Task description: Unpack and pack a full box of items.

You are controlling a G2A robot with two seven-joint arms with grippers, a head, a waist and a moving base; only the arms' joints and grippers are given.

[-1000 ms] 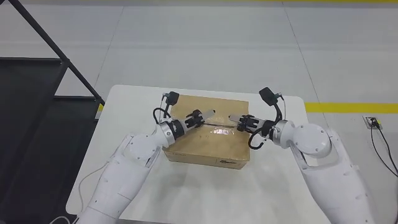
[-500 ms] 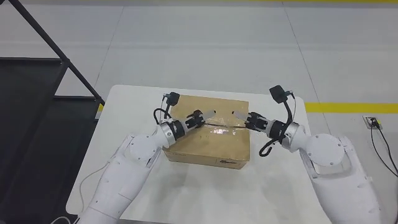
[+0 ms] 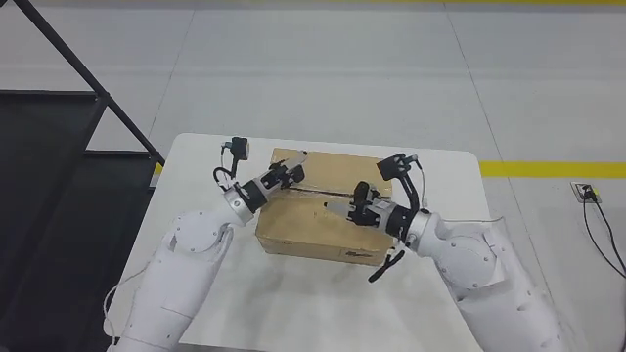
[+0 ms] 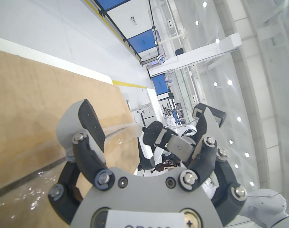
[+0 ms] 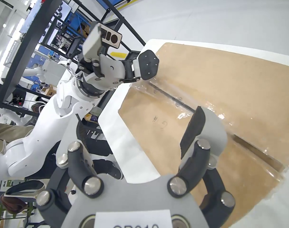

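White table (image 3: 196, 161) is bearing the closed cardboard box (image 3: 303, 233) centrally. Left gripper (image 3: 292, 164) and right gripper (image 3: 348, 205) are hovering over its lid, jaws spread, holding nothing. Pinching the clear tape (image 3: 321, 195) at a seam end is probably working best.

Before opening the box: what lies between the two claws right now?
In the top view, only the clear-taped seam of the closed brown cardboard box runs between the left claw and the right claw; that stretch is otherwise bare.
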